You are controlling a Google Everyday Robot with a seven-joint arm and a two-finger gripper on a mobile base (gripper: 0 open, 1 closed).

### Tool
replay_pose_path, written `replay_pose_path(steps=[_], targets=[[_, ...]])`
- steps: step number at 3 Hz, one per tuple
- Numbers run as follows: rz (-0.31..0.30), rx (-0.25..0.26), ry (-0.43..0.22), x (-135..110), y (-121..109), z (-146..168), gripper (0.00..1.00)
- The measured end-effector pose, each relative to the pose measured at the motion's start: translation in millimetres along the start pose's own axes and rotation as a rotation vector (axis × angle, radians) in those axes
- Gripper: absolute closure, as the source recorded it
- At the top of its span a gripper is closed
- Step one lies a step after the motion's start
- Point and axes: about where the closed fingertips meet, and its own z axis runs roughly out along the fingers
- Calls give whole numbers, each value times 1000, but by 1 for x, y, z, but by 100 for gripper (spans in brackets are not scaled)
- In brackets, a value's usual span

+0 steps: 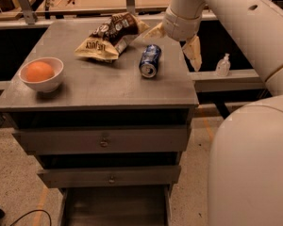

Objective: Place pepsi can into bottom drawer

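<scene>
While the pepsi can [150,60] lies sideways on the desk [108,84], the gripper [173,48] hangs beside it, fingers [193,53] wide.

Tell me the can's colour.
The can is blue with white marks and a silver end, camera view. The gripper hovers open beside it.

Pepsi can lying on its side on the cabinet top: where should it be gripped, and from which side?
Probably mid-body on the pepsi can, coming from above. It lies on its side with one end facing the camera, so its curved left and right flanks are free to clamp. The gripper, open, hangs just to the can's right in the view.
</scene>
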Motion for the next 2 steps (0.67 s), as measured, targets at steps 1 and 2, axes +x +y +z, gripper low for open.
replay_pose_path(steps=[1,2], targets=[[-245,40,-48,-26,-43,3,0],[-403,55,-83,-32,-64,21,0]])
